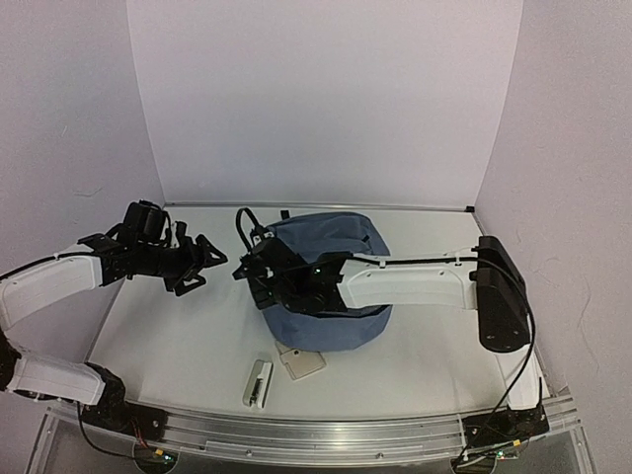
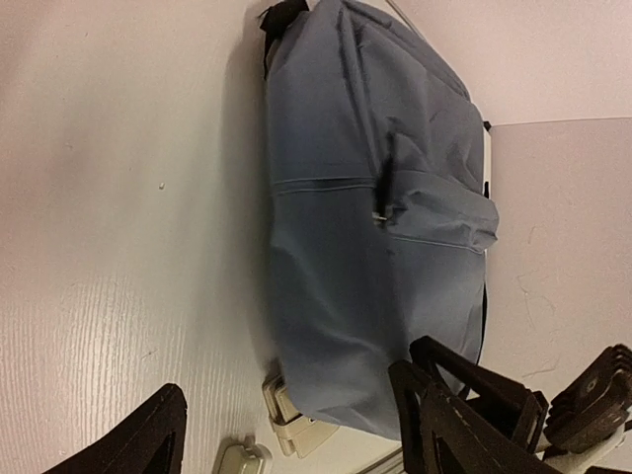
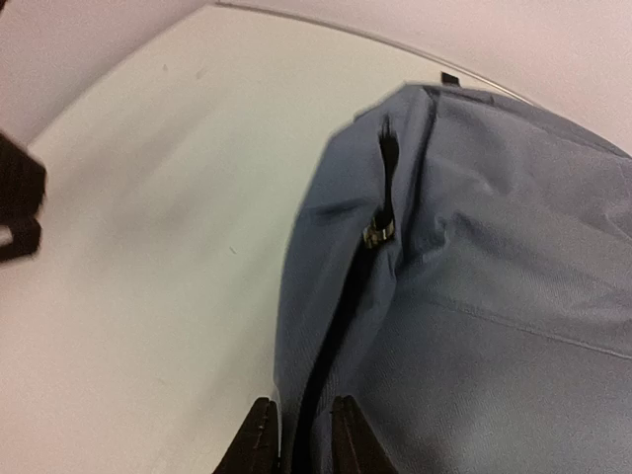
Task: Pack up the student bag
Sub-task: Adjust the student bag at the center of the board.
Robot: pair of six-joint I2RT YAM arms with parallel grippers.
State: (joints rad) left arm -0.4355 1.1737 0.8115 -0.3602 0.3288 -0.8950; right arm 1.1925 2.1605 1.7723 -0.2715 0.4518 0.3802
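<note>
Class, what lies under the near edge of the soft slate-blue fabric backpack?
A flat cream rectangular object pokes out from under the backpack; its far part, and anything else beneath, is hidden.

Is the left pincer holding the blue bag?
No, the left pincer is open and hangs beside the student bag, with a gap between them.

**Two-Tone Arms**

The left arm (image 1: 44, 281) and right arm (image 1: 410, 284) pair smooth white link shells with blocky black joint housings. Thin black cables run along each. The left gripper (image 1: 209, 265) and right gripper (image 1: 247, 276) are matte black, with triangular open-framed fingers (image 2: 434, 425).
</note>
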